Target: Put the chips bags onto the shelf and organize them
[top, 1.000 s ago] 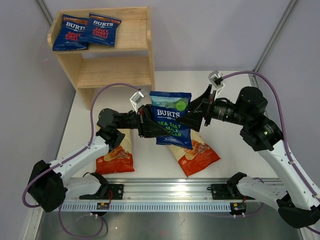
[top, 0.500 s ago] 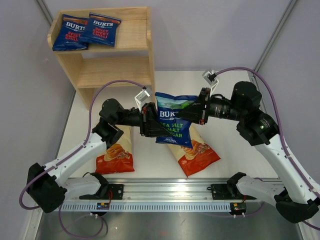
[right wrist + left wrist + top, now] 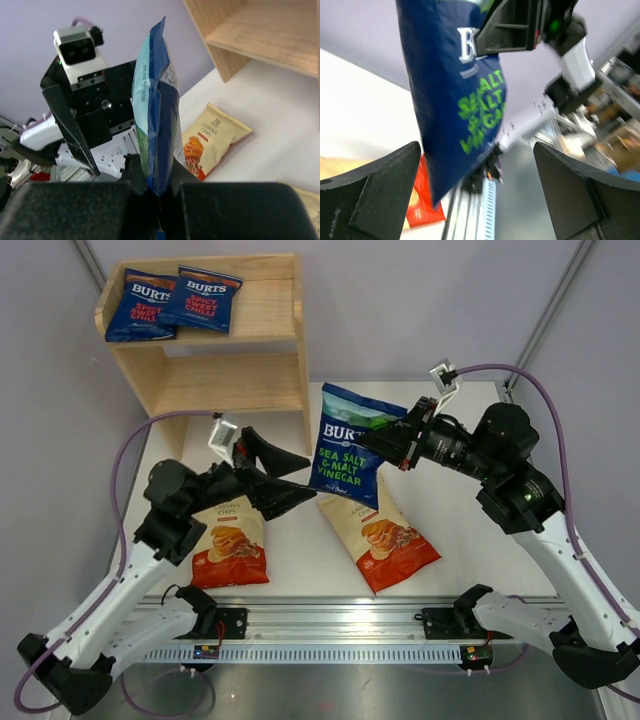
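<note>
- Right now: right gripper (image 3: 383,444) is clamped on the right-hand edge of the sea salt bag (image 3: 348,455). The right wrist view shows the bag edge-on, pinched between the fingers.
- The bag hangs in the air just right of the shelf (image 3: 262,386), above the top end of the right cream bag (image 3: 382,536).
- Left gripper (image 3: 295,477) is spread wide with nothing in it, just left of the bag and apart from it.
- Step, as I read it: right arm alone has the bag, ready for transport to the shelf.
- Two blue bags (image 3: 172,300) lie on the left of the top tier, with bare wood to their right.
- Next: lift over the raised rim and lay the bag flat beside them. An edge grip may let it swing.
- The left arm should pull clear of the shelf front.
- Both cream bags, including the left one (image 3: 230,545), are on the table (image 3: 300,575), not yet shelved.
</note>
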{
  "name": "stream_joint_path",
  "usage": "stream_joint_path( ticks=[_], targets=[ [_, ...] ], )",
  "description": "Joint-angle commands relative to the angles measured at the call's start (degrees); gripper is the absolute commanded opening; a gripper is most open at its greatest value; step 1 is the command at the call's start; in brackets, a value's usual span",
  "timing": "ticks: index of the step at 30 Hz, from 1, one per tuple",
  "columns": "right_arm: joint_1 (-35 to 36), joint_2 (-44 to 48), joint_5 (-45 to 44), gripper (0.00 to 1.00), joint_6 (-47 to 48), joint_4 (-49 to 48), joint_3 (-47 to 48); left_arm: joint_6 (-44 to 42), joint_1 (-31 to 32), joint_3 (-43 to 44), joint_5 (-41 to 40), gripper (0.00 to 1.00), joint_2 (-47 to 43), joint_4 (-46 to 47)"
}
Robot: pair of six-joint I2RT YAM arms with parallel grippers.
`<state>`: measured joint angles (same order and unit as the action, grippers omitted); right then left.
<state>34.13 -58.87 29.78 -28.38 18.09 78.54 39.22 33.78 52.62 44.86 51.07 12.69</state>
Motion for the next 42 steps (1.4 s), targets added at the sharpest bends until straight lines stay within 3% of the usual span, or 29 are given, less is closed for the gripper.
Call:
stream_joint_path(
  ticks=[1,5,6,12,15,18,24,30,34,41,42],
  targets=[
    [0.1,2.1,-6.2,0.01,-4.0,-12.7,0.9,0.5,-0.1,-4.8,-19.1,0.99,-8.3,4.5],
    [0.1,2.1,-5.6,0.0,-8.0,-24.5,-2.0,6.6,-0.1,-13.9,-27.0,0.99,-14.1,15.8],
    [0.1,2.0,-5.6,0.0,-10.6,-27.2,-2.8,8.0,-0.1,-17.3,-26.8,0.99,-14.6,24.0],
    [0.1,-1.3,-2.7,0.03,-22.6,-47.6,-6.6,18.1,0.0,-23.3,-22.2,0.99,-10.5,52.1],
    [0.2,-4.0,-1.4,0.03,-28.9,-56.0,-7.4,20.1,0.2,-24.8,-22.4,0.99,-9.0,59.1],
    [1.6,-5.8,-3.5,0.02,-30.9,-59.9,-8.1,18.6,1.1,-25.0,-24.1,0.99,-8.8,60.6],
    [9.7,-6.5,-11.7,0.0,-25.6,-62.6,-10.8,15.2,2.0,-22.8,-27.5,0.99,-7.5,59.4],
    [12.2,-9.5,-14.7,0.0,-26.4,-68.2,-12.6,15.2,2.2,-20.4,-28.5,0.99,-4.8,60.3],
    [14.8,-11.1,-17.4,0.0,-25.7,-69.5,-13.3,14.3,2.3,-18.3,-26.8,0.84,-3.7,60.6],
    [16.6,-11.4,-21.3,0.0,-23.4,-70.0,-15.1,13.0,2.7,-18.5,-27.9,0.71,-4.0,59.9],
    [16.8,-11.6,-21.5,0.0,-23.3,-69.9,-15.2,12.3,2.6,-18.4,-28.1,0.64,-4.3,59.5]
  ],
)
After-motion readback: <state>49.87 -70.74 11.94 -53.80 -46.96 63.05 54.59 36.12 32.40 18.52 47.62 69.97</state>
